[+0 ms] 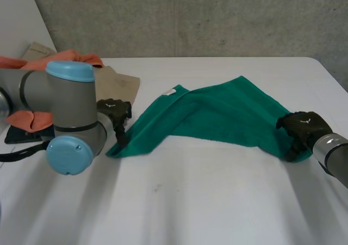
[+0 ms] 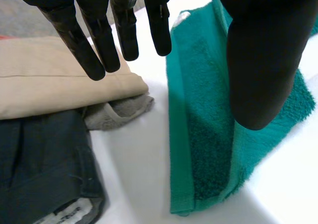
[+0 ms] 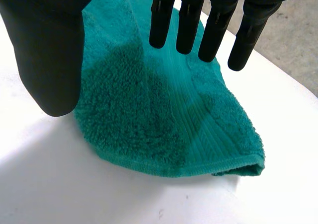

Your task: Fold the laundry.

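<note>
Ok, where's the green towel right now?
In the head view the green towel lies mid-table between the left hand and the right hand, each at one end.

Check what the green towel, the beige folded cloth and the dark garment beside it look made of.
Green towel: looks like cotton terry, matte and fuzzy, looped pile with a flat ribbed band near the hem.
Beige cloth: smooth flat woven fabric, no pile, maybe cotton twill.
Dark garment: heavier weave with stitched seams, possibly denim; hard to be sure.

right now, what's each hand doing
Left hand: open, above a corner of the green towel.
Right hand: open, above the towel's other end.
</note>
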Robot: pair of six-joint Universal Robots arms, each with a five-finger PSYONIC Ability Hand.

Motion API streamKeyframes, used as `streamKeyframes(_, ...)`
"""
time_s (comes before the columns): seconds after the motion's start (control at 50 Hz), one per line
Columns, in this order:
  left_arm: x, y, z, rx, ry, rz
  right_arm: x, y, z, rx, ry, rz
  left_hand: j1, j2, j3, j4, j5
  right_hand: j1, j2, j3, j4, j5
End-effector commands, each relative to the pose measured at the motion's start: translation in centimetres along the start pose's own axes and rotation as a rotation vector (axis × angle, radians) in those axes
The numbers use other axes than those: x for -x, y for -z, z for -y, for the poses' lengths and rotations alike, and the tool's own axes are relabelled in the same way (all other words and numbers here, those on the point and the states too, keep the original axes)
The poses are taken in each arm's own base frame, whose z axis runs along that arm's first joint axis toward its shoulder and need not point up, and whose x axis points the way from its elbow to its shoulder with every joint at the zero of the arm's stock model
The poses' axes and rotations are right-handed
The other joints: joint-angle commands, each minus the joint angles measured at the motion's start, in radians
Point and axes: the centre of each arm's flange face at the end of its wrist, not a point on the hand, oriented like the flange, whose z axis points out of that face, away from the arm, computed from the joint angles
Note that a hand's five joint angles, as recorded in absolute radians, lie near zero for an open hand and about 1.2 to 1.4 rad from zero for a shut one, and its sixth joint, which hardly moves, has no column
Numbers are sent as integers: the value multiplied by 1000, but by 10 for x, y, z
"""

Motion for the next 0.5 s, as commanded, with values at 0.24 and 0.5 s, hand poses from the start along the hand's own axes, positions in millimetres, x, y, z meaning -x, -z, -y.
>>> streamKeyframes(0.24, -10, -12, -25, 116, -21, -52, -6, 0, -1, 42, -37, 25, 133, 140, 139, 153, 155, 918, 963, 919, 910, 903)
streamKeyframes(0.5, -28, -20, -21, 114, -52, -46, -9, 11, 11, 11, -44, 72, 759, 765, 765, 779, 781, 918, 963, 919, 910, 903)
